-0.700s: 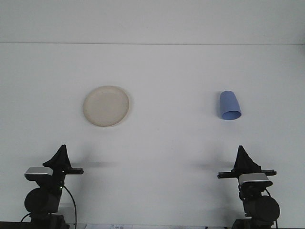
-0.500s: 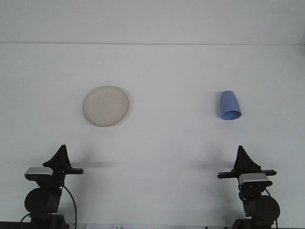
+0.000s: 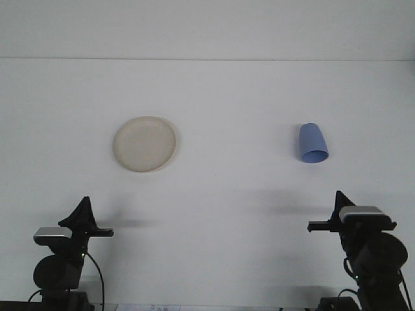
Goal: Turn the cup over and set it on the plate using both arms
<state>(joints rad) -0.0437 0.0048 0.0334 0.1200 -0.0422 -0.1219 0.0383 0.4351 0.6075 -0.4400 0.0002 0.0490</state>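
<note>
Left pincer (image 3: 83,206) low at near desk edge, touching nothing, opening cannot be told, right pincer (image 3: 339,199) likewise, arm raised slightly, blue plastic cup (image 3: 312,144) lying on white desk (image 3: 233,194) right, round cream plate (image 3: 144,144) well apart, left.

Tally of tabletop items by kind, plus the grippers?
Plate: 1 (cream)
Cup: 1 (blue)
Grippers: 2, left gripper and right gripper
Total: 4
</note>
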